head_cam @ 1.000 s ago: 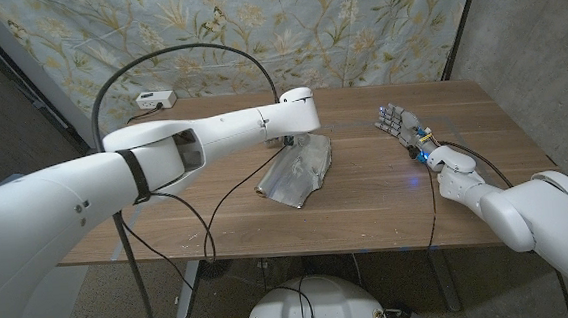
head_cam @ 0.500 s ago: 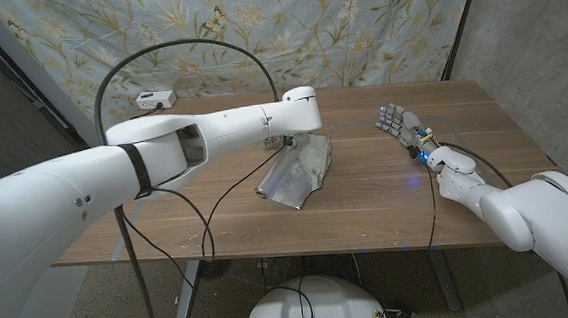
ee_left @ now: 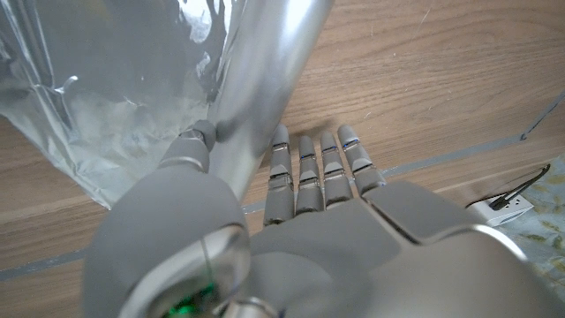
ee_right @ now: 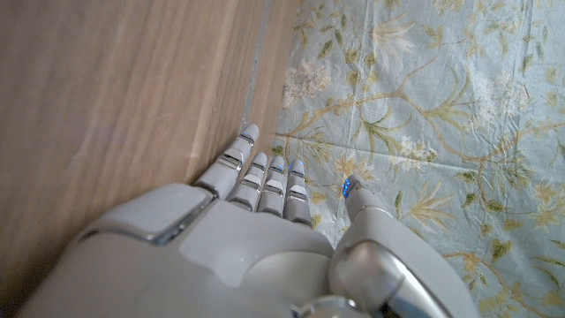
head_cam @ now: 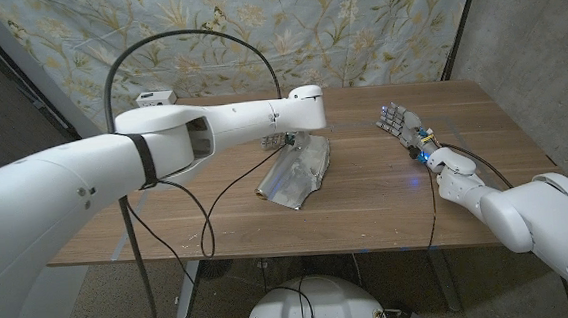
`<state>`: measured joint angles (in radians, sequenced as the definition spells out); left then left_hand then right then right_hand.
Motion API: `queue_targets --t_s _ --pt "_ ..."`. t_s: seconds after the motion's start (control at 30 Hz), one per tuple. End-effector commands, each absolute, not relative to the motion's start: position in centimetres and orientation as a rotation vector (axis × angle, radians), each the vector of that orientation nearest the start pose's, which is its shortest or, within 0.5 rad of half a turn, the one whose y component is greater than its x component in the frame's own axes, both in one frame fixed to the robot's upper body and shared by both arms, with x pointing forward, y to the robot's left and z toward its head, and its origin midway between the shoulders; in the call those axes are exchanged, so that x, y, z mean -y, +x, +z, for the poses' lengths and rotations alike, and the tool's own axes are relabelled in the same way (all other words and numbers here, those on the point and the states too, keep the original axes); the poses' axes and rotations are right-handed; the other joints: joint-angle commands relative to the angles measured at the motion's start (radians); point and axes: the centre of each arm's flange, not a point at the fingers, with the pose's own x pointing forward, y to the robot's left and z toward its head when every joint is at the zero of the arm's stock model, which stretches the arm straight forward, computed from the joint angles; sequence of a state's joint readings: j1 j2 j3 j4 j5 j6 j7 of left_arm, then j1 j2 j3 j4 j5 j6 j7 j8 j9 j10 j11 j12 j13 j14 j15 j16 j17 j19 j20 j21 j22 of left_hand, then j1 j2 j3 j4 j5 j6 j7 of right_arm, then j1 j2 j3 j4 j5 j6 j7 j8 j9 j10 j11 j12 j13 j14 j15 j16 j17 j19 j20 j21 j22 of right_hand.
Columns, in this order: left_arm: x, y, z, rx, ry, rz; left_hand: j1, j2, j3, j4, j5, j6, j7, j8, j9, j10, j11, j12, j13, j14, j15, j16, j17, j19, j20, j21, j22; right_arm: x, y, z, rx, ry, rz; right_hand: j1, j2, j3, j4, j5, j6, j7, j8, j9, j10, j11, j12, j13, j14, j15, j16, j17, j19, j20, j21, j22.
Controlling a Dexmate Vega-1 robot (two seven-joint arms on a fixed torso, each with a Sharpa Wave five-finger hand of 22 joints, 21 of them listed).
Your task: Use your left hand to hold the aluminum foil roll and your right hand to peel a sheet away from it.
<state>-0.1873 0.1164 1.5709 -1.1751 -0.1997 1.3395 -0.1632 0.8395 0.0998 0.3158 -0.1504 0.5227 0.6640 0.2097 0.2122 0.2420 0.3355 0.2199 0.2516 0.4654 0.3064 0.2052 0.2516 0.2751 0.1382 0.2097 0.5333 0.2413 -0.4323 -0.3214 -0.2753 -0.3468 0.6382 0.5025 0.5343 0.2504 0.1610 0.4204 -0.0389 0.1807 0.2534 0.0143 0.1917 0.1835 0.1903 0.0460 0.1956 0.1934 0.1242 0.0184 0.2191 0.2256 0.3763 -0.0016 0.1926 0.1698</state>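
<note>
As the left arm has shifted slightly, the left hand (ee_left: 309, 190) stays at the aluminum foil roll (ee_left: 265, 84) mid-tabletop (head_cam: 366, 188), thumb and fingers (ee_left: 305, 168) straddling it loosely; the right hand (head_cam: 402, 126) waits open, far right, so peeling hasn't begun.

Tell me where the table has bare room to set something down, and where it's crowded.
Bare wood lies between the foil sheet and the right hand, along the near edge of the table in front of the sheet, and left of the sheet under the left arm. It is crowded at the far middle, where the left hand is at the foil roll.
</note>
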Motion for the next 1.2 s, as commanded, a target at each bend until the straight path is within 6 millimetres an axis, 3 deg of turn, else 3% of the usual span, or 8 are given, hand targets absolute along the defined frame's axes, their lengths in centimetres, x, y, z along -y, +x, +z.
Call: queue_targets --t_s 0.03,0.1,0.23,0.33,0.7,0.9,1.2 --pt "-2.6 65.7 7.2 -0.330 1.482 0.098 0.026 0.004 0.051 -0.005 0.031 0.093 0.000 0.025 0.031 0.059 -0.001 0.020 0.022 0.062 -0.005 0.009 -0.010 0.041 0.005 0.043 -0.008 37.2 71.8 -6.3 0.462 0.095 0.231 0.013 0.001 0.003 -0.006 -0.004 0.004 -0.007 0.003 0.005 0.002 0.001 0.004 0.003 0.006 0.004 0.006 0.002 0.005 0.009 0.004 0.003" --pt "-2.5 65.8 7.1 -0.323 1.497 0.116 0.030 -0.001 0.074 -0.005 0.035 0.109 0.001 0.022 0.056 0.070 -0.002 0.021 0.036 0.076 -0.008 0.008 -0.010 0.046 0.005 0.061 -0.013 37.3 71.8 -6.4 0.457 0.098 0.229 0.012 0.001 0.003 -0.005 -0.004 0.004 -0.007 0.003 0.005 0.002 0.000 0.004 0.003 0.006 0.004 0.006 0.002 0.005 0.009 0.005 0.004" --pt "-2.5 65.8 7.1 -0.307 1.504 0.136 0.061 0.002 0.117 -0.011 0.037 0.201 -0.001 0.047 0.128 0.128 -0.005 0.048 0.056 0.136 -0.018 0.024 -0.008 0.091 0.006 0.103 -0.021 37.2 71.9 -6.4 0.449 0.102 0.229 0.012 0.001 0.003 -0.005 -0.004 0.004 -0.008 0.003 0.005 0.003 0.002 0.005 0.004 0.007 0.005 0.007 0.003 0.006 0.011 0.005 0.004" --pt "-2.6 65.7 7.2 -0.302 1.503 0.139 0.077 0.006 0.128 -0.016 0.036 0.242 -0.001 0.065 0.147 0.157 -0.024 0.063 0.059 0.174 -0.031 0.038 -0.009 0.119 0.004 0.119 -0.021 37.2 72.0 -6.5 0.445 0.100 0.229 0.012 0.002 0.002 -0.005 -0.004 0.005 -0.008 0.003 0.005 0.003 0.000 0.004 0.004 0.007 0.005 0.007 0.003 0.006 0.011 0.005 0.004" --pt "-3.5 64.8 7.7 -0.230 1.486 0.184 0.111 0.013 0.154 -0.018 0.030 0.338 -0.029 0.117 0.204 0.255 -0.098 0.111 0.070 0.269 -0.092 0.074 -0.005 0.213 -0.002 0.167 -0.025 36.9 72.1 -6.3 0.436 0.089 0.237 0.012 0.002 0.002 -0.006 -0.004 0.005 -0.008 0.003 0.005 0.003 0.001 0.004 0.004 0.006 0.005 0.008 0.004 0.006 0.013 0.005 0.004" --pt "-4.3 64.8 7.9 -0.206 1.453 0.190 0.120 0.008 0.155 -0.022 0.025 0.357 -0.040 0.128 0.216 0.273 -0.117 0.121 0.073 0.284 -0.111 0.081 -0.001 0.224 -0.010 0.174 -0.027 36.6 72.3 -6.0 0.428 0.070 0.244 0.012 0.002 0.002 -0.006 -0.004 0.004 -0.009 0.003 0.006 0.003 0.001 0.005 0.004 0.006 0.006 0.008 0.004 0.006 0.014 0.005 0.004" --pt "-5.3 64.9 7.8 -0.168 1.392 0.191 0.132 0.004 0.161 -0.024 0.023 0.361 -0.049 0.135 0.231 0.277 -0.122 0.125 0.076 0.289 -0.117 0.084 0.002 0.228 -0.015 0.180 -0.029 36.1 72.4 -5.8 0.425 0.053 0.253 0.012 0.002 0.002 -0.007 -0.004 0.005 -0.009 0.003 0.006 0.002 0.001 0.004 0.004 0.006 0.006 0.008 0.004 0.006 0.014 0.005 0.004"
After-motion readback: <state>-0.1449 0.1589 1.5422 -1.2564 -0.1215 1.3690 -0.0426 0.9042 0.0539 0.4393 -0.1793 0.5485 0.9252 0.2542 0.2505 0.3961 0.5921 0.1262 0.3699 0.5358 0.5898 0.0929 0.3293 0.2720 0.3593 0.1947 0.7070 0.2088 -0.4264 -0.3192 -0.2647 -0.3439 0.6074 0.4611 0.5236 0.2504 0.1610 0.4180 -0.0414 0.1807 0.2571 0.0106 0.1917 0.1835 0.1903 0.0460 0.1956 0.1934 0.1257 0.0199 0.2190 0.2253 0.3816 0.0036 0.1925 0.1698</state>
